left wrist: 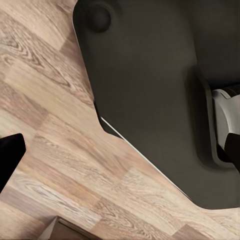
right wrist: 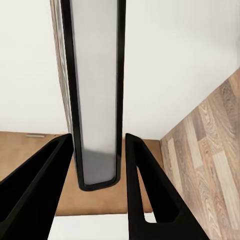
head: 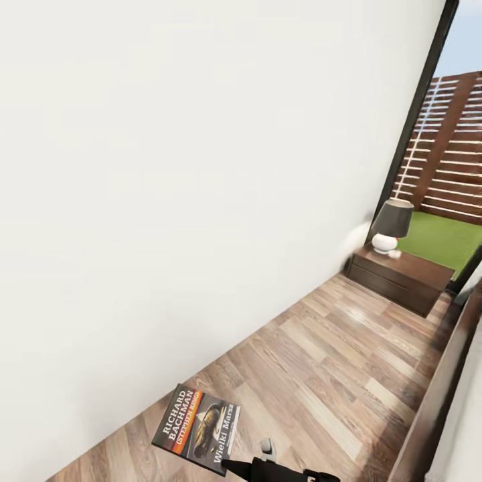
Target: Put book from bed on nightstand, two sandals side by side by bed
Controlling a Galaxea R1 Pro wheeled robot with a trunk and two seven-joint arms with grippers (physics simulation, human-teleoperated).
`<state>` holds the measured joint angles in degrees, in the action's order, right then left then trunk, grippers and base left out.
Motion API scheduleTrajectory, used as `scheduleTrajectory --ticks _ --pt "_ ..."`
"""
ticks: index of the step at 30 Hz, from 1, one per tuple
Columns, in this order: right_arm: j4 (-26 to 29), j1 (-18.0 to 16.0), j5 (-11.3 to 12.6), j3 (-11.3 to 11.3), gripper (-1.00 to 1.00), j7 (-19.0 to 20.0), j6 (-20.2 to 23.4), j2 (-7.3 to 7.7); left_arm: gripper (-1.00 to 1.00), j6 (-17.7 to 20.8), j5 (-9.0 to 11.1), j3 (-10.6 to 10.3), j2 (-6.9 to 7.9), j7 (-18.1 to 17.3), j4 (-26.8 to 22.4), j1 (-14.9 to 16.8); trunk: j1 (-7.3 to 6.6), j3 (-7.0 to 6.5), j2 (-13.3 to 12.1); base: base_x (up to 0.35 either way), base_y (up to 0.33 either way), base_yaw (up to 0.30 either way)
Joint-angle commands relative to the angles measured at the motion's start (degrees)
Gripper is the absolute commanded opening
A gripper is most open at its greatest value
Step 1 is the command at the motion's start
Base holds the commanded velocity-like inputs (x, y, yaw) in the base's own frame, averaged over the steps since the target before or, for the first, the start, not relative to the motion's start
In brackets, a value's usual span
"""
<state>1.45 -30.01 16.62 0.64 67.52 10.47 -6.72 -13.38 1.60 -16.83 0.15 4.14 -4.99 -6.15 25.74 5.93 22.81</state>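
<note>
The book [head: 197,428], a dark paperback with an orange band and white lettering, hangs low over the wood floor beside the white wall. My right gripper [head: 242,466] is shut on its near edge. In the right wrist view the book's thin edge [right wrist: 97,100] stands between the two black fingers [right wrist: 150,190]. A dark-brown nightstand [head: 408,281] stands ahead at the window. The bed's dark frame [head: 438,402] runs along the right side. My left gripper [left wrist: 120,155] is open over the floor with nothing between its fingers. The sandals are out of view.
A lamp [head: 390,224] with a dark shade and a white base stands on the nightstand. The white wall [head: 167,201] borders the floor strip [head: 335,375] on the left. A black-framed window [head: 448,167] shows a slatted fence. The robot's dark base [left wrist: 150,90] lies under the left arm.
</note>
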Motion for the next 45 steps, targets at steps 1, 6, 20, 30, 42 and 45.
scheduleTrajectory --ticks 1,6,20,30,42,45 --pt "0.0 0.0 0.4 0.0 -1.0 0.1 0.6 -0.02 1.0 -0.1 0.2 -0.5 0.02 0.3 -0.1 0.0 0.04 0.11 0.1 0.047 0.025 -0.271" --pt "0.0 0.0 0.4 0.0 -1.0 0.1 0.6 0.01 1.0 -0.1 0.2 -0.5 0.03 0.3 -0.1 0.0 0.04 0.11 0.1 0.03 0.013 -0.281" --pt "0.0 0.0 0.3 0.0 -1.0 0.2 0.6 -0.04 1.0 -0.1 0.2 -0.5 0.03 0.3 -0.1 0.0 0.04 0.11 0.1 0.143 0.106 -0.289" --pt "0.0 0.0 0.4 0.0 -1.0 0.2 0.6 0.03 1.0 -0.1 0.2 -0.5 0.03 0.3 -0.1 0.0 0.04 0.11 0.1 0.173 0.125 -0.29" --pt "0.0 0.0 0.3 0.0 -1.0 0.2 0.6 0.04 1.0 -0.1 0.2 -0.5 0.03 0.3 -0.1 0.0 0.04 0.11 0.1 0.029 0.014 -0.29" --pt "0.0 0.0 0.3 0.0 -1.0 0.2 0.6 0.02 1.0 -0.1 0.2 -0.5 0.03 0.3 -0.1 0.0 0.04 0.11 0.1 0.004 0.002 -0.29"
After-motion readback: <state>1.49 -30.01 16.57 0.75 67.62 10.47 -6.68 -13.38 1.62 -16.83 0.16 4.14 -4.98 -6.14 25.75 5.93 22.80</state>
